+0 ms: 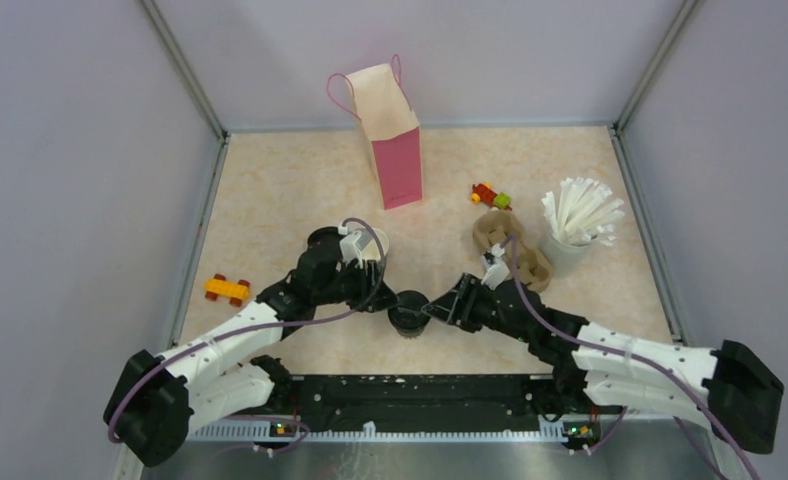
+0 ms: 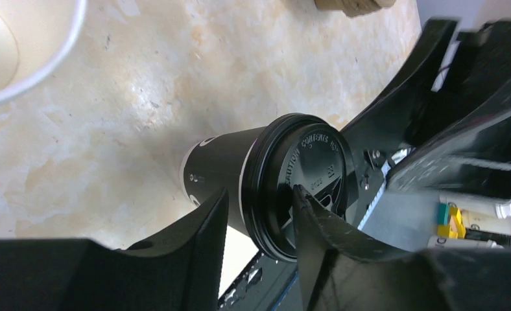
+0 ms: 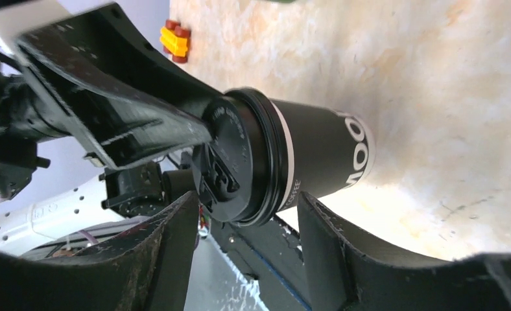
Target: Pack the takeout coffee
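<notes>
Flanking black cup (image 1: 408, 315) near table (image 1: 300, 200) front edge, left gripper (image 2: 261, 193) and right gripper (image 3: 248, 197) both apart

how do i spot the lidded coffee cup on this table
Look to the near edge of the table, at mid-width. There the left gripper and right gripper meet at the black cup. Unlike the brown carrier nearby, it's black-lidded with white lettering.

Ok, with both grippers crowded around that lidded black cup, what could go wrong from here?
The left gripper and right gripper both straddle the same black cup, so their fingers could clash or knock it over. A finger catching the rim of its lid might pop it off. I can't tell whether either grip is firm, so lifting now could drop it.
</notes>
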Motion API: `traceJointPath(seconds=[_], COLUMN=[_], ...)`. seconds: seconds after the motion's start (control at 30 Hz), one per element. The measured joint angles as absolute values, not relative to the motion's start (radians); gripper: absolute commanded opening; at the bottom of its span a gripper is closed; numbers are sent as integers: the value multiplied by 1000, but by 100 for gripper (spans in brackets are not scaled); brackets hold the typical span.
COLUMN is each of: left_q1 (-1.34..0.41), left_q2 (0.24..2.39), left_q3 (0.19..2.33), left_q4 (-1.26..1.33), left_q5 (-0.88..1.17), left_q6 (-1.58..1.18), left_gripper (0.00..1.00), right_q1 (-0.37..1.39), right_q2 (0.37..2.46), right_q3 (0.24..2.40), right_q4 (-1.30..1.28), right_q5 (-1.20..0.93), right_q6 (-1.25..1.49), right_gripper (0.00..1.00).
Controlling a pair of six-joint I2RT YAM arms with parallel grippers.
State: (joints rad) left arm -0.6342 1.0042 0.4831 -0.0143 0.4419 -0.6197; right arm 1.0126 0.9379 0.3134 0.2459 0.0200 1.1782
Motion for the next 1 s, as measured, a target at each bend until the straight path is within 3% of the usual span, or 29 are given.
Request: traceJointPath(seconds=[0.13,0.27,0.43,0.67,0.9,1.0], left_q1=[-638,-639,-639,-639,-638,-639], left_q2=[1004,997,927,833,856,856], left_q3=[490,549,627,574,411,408], left_q4=[-53,-119,-147,-133,-39,-14], left_q5=[467,453,408,394,453,461], left_q6=[-625,-613,-572,-566,-647,-657], left_gripper=[59,61,52,34,32,36], right_q1=[1013,1013,1013,1013,1013,1013], right_q2=[799,791,878,1009,1079,1079], right_q3=[372,463,582,590,585,584], right_q4=[53,-53,-84,-8,23,17], right_q5=[87,118,110,78,78,79], right_q6=[1106,1008,907,865,864,863], right_gripper=[49,39,29,25,24,25])
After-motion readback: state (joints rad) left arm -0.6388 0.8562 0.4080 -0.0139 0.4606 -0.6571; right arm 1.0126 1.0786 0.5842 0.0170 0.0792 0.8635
